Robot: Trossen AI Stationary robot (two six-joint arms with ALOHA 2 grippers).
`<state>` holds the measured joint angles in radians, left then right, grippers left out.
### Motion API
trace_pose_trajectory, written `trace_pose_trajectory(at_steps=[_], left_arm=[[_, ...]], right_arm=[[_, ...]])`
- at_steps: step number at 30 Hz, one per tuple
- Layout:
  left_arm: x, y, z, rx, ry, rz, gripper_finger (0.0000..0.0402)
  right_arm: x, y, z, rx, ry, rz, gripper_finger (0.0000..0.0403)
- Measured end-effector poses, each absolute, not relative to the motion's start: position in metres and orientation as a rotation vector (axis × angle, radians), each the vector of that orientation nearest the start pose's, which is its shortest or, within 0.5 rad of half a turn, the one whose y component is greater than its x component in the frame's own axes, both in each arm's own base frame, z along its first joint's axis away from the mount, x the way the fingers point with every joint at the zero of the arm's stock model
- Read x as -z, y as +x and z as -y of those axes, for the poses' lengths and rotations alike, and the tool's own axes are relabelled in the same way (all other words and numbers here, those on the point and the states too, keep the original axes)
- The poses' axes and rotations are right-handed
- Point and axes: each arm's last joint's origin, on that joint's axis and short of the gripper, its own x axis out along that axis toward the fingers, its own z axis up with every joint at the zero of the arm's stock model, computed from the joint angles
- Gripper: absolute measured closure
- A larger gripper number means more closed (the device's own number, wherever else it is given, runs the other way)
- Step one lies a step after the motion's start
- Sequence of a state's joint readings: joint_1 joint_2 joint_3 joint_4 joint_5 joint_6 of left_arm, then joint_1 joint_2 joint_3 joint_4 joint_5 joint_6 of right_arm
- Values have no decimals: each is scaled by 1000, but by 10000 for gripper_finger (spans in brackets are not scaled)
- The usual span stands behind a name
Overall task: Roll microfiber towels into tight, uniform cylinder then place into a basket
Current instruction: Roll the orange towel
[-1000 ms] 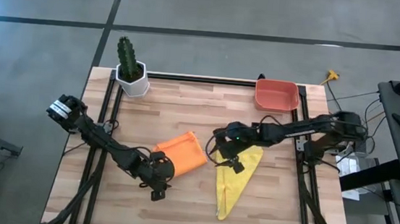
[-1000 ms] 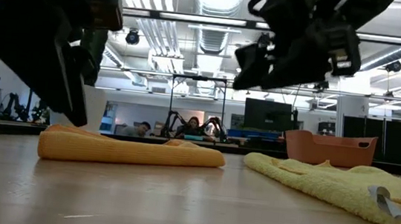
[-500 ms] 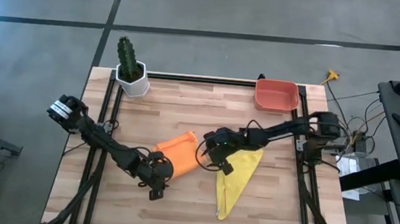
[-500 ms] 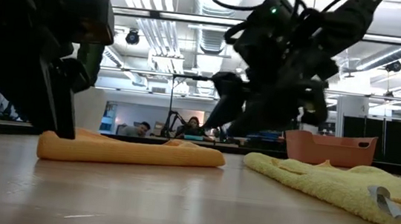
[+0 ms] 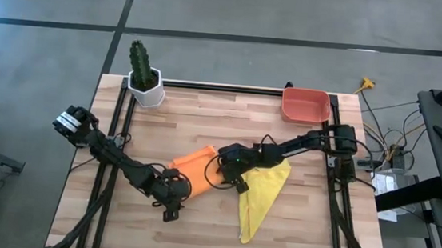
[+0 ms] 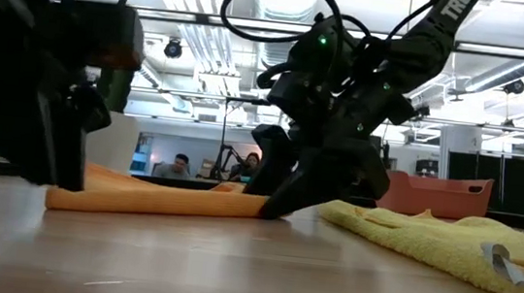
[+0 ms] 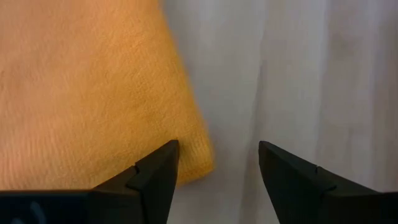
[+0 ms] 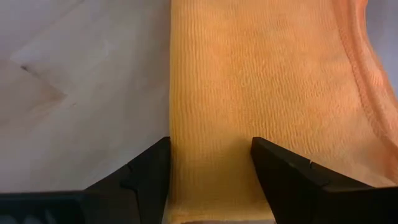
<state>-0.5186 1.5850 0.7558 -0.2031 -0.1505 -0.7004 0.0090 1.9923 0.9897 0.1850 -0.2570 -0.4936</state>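
1. Orange towel (image 5: 199, 169) is lying folded mid-counter (image 5: 206, 115); yellow towel (image 5: 259, 198) is lying just beside it, white tag (image 6: 506, 265) showing, no text readable.
2. Left gripper (image 5: 172, 206) is sitting open over the orange towel's near corner.
3. Right gripper (image 5: 218, 174) is straddling the opposite edge, jaws apart, not clamped.
4. Basket (image 5: 304, 105) is sitting at the counter's far right corner.
5. Cactus pot (image 5: 146, 85) is standing at the far left corner.

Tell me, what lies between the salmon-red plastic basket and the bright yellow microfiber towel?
Right arm and bare wooden table between salmon-red plastic basket and bright yellow microfiber towel, seen in the high view.
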Motion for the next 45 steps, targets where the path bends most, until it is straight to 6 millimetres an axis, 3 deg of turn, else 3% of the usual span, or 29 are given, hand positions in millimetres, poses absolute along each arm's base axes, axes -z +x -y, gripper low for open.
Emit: trace_pose_trajectory(at_steps=[10,15,20,28,38,45], left_arm=[[-139,243,134,-38,-315,-1046,195],[-138,242,133,-48,-308,-1040,195],[-138,242,133,-49,-309,-1040,195],[-143,244,135,-22,-332,-1049,197],[-181,230,131,36,-555,-1073,241],[-219,212,119,41,-583,-927,296]], right_arm=[[-95,365,-10,-446,-327,-776,190],[-94,365,-11,-443,-311,-777,211],[-94,365,-11,-443,-300,-776,263],[-96,365,-11,-398,-174,-788,382],[-127,365,-18,-550,233,-755,386],[-129,362,-17,-615,422,-806,387]])
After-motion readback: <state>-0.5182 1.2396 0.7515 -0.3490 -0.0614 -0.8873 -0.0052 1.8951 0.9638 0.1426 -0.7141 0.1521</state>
